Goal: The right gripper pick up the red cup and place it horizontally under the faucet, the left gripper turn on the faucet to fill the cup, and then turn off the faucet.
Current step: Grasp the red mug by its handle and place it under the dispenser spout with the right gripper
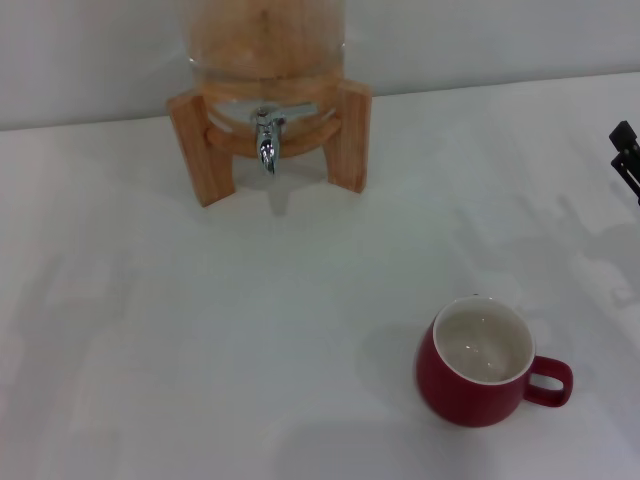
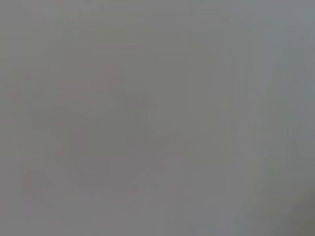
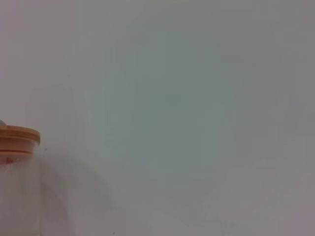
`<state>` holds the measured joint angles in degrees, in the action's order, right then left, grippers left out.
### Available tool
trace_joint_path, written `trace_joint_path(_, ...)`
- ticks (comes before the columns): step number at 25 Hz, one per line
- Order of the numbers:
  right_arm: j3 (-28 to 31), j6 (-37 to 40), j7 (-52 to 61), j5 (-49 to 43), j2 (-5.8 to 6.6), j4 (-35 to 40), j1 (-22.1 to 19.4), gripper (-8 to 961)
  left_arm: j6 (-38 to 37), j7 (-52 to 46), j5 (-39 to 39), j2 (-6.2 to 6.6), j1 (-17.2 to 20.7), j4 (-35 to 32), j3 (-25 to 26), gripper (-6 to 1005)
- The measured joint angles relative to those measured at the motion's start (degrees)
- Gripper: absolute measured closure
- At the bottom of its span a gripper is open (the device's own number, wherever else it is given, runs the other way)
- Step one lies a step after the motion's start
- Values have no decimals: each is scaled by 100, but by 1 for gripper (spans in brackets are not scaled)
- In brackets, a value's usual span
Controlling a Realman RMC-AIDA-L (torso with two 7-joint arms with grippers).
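Right end effector (image 1: 627, 155) apart from upright red cup (image 1: 478, 375)

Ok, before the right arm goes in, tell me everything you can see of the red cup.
The red cup is a squat, rounded dark-red mug, ceramic by its look, with a glossy white inside and a small loop handle pointing to the robot's right. It stands upright on the white table, mouth up, seemingly empty, in front of and to the right of the faucet. Nothing touches it but the table.
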<state>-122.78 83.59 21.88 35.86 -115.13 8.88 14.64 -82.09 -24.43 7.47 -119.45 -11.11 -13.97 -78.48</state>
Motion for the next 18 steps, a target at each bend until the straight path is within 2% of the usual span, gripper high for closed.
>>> trace_joint_path(18, -145, 157, 55, 1, 2, -36, -85, 170, 0, 0, 0, -2, 18, 4, 0, 227)
